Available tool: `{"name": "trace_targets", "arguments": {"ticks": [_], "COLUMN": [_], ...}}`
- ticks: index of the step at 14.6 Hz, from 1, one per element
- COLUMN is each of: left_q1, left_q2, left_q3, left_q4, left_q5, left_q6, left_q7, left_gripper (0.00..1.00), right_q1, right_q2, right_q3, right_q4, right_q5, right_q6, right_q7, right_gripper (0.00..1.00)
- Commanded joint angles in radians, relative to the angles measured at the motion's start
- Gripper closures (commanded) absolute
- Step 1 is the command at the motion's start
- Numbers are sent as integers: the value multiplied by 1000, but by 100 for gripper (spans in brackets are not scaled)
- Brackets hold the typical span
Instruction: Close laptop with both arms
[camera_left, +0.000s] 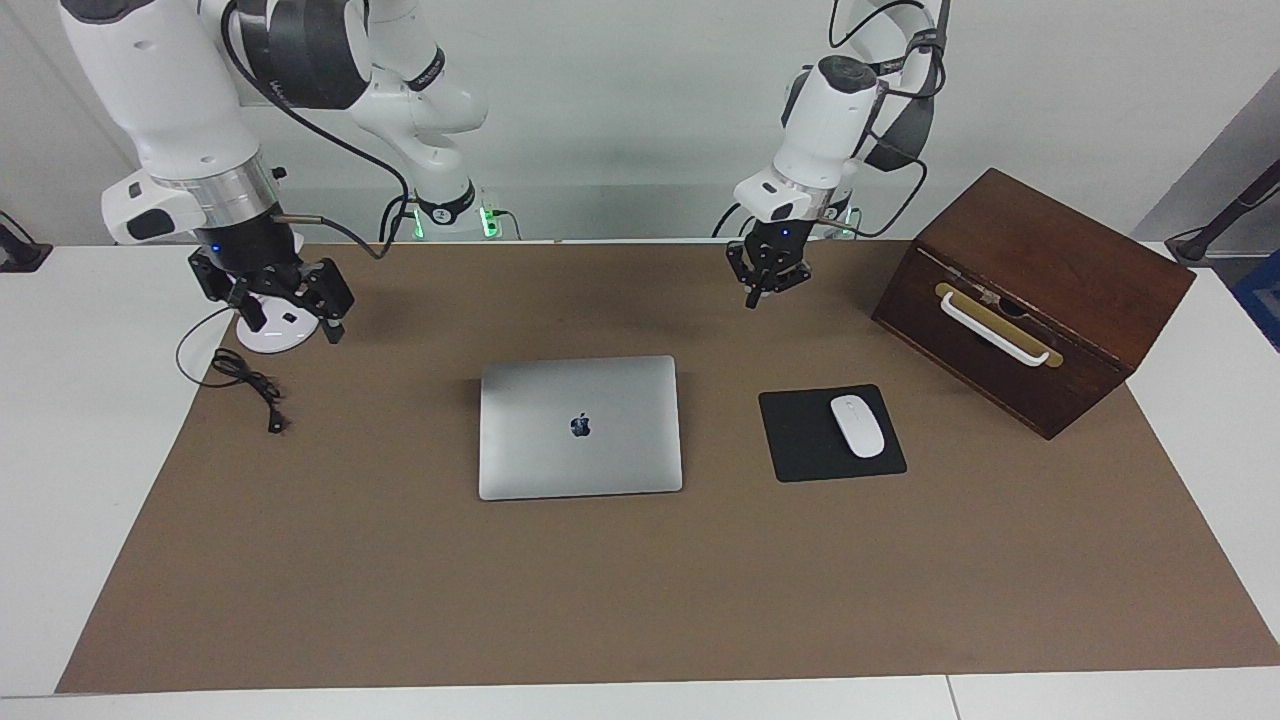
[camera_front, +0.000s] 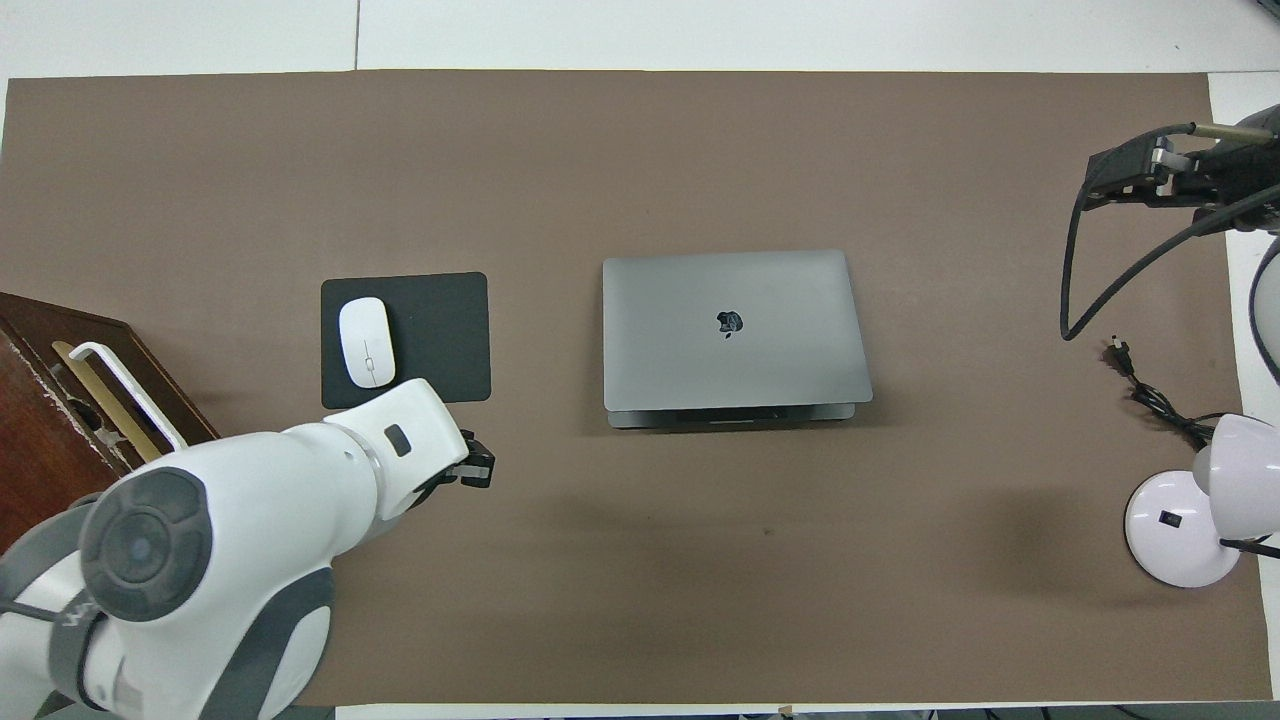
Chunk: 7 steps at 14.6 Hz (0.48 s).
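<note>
Silver laptop (camera_left: 580, 427), apparently shut, flat mid-mat.

Facing view: high camera across the table from the robots, angled down toward them; arm bases and back wall at its top. Wide framing takes in the whole brown rectangular table mat (camera_left: 400, 600).

Overhead view: camera high above the robots' own end, aimed forward and steeply down; the mat (camera_front: 640, 160) fills it.

Shared ground: mat, closed thin silver-grey metal laptop (camera_left: 580, 427) (camera_front: 733, 330), black square mouse pad (camera_left: 800, 440) (camera_front: 440, 340), dark brown wooden box (camera_left: 1040, 290) (camera_front: 50, 480); seen half a turn apart.
</note>
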<state>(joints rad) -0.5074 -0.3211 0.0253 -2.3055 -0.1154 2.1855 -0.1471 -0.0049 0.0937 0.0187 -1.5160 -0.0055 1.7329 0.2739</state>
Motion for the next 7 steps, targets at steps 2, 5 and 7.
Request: {"name": "trace_targets", "arguments": {"ticks": [2,5,7], "left_q1": [131,207,251], "left_q2": [-3,-6,-4], "left_q3": [-8,-8,-10], "left_q4": [110,129,138], "left_q5": [-7,31,69], "left_q6": [-154,-177,-197], "left_q7": [11,12,14], "left_gripper": [99,0,0], "right_q1": [0,2,3], "right_q2": [-81,-98,-109], "right_q3": [3,3,3], "right_q4": [-145,-171,-177], "right_q5": [16,6,5], "right_q6": [65,63,53], "right_q7": [-1,-9,-1], "right_gripper": [0,0,0]}}
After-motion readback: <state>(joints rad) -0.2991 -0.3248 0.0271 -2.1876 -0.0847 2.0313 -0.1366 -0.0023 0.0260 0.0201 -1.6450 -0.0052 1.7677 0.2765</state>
